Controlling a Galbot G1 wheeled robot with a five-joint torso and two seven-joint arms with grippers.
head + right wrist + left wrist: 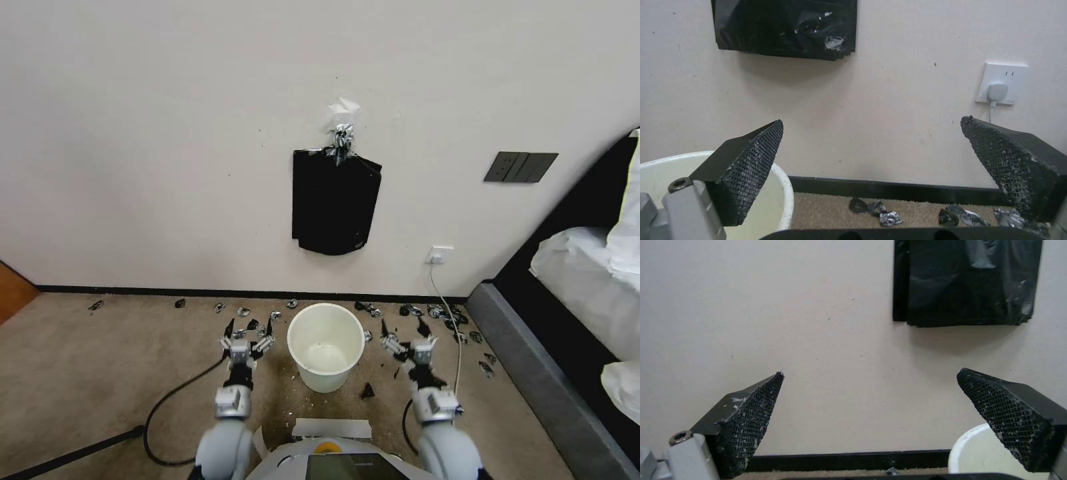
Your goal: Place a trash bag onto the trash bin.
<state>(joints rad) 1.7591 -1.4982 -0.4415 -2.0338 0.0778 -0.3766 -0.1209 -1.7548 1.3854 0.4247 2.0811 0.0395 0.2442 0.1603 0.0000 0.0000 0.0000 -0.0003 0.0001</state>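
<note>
A small cream-white trash bin [326, 347] stands upright and unlined on beige carpet [100, 360], near the foot of a pale wall [167, 133]. The left gripper [244, 345] hangs just to the bin's left and the right gripper [408, 347] just to its right, so the bin sits between them, likely so both arms can spread a bag over its rim. Each gripper has its jaws spread wide apart, holding nothing and touching nothing. Above and beyond both grippers, a flat stack of black bags [335, 202] hangs on the wall from a metal clip [343, 139], seemingly kept there so a gripper can peel one bag off. No single loose trash bag can be made out yet; the task looks barely begun. Torn scraps of black plastic [427, 313] litter the carpet ahead of the grippers, and a wall socket [1001, 83] lies beyond the right gripper
</note>
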